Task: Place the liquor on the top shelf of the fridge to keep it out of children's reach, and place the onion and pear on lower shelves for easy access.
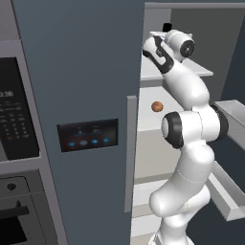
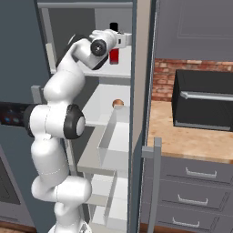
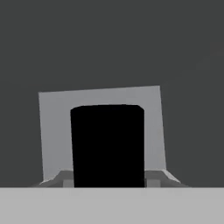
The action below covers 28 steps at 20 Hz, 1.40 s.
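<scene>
- Liquor (image 2: 114, 51): we count it standing on the top shelf (image 2: 119, 73), between the pincer's fingers; pincer's spread — cannot tell.
- Onion (image 2: 118, 103): on a lower shelf.
- Pear: we judge it outstanding.

The oven (image 1: 16, 112) display at the far left of the left base view carries pale digits that look like "0.38", cut off at the frame edge; the smaller rows of marks under them are too blurred to read. The fridge (image 1: 81, 72) door panel (image 1: 88, 135) shows blue lights with no legible characters. The liquor (image 2: 114, 50) label bears no readable print.
</scene>
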{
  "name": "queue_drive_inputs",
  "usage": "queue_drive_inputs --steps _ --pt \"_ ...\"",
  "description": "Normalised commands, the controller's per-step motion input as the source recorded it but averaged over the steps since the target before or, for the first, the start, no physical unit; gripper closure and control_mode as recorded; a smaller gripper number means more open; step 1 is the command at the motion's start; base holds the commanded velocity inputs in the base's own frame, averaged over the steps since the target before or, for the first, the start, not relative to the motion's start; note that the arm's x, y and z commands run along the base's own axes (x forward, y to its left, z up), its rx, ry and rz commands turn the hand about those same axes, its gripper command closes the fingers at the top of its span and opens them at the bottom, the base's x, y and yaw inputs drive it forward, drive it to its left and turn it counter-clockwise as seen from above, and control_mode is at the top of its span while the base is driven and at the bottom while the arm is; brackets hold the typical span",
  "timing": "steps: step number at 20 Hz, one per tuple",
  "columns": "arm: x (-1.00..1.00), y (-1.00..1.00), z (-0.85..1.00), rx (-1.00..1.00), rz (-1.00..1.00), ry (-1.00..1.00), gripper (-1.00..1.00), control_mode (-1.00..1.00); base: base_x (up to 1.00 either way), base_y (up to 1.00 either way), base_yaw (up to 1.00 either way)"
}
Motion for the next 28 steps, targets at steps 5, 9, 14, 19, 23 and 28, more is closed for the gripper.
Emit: queue_drive_inputs --steps 5,9,14,19,23,28 --pt "-0.01 -0.01 0.0 -0.01 0.01 0.07 -1.0 -1.0 0.0 0.0 0.0" --pt "-0.16 0.0 0.0 -0.05 0.01 0.09 -1.0 -1.0 0.0 0.0 0.0" --pt "-0.22 0.0 0.0 -0.08 0.0 0.13 -1.0 -1.0 0.0 0.0 0.0" --pt "-0.02 0.11 0.0 -0.09 0.0 0.11 -1.0 -1.0 0.0 0.0 0.0" --pt "0.0 0.09 0.0 -0.06 0.0 0.08 -1.0 -1.0 0.0 0.0 0.0" --pt "-0.03 0.09 0.0 -0.04 0.0 0.01 -1.0 -1.0 0.0 0.0 0.0"
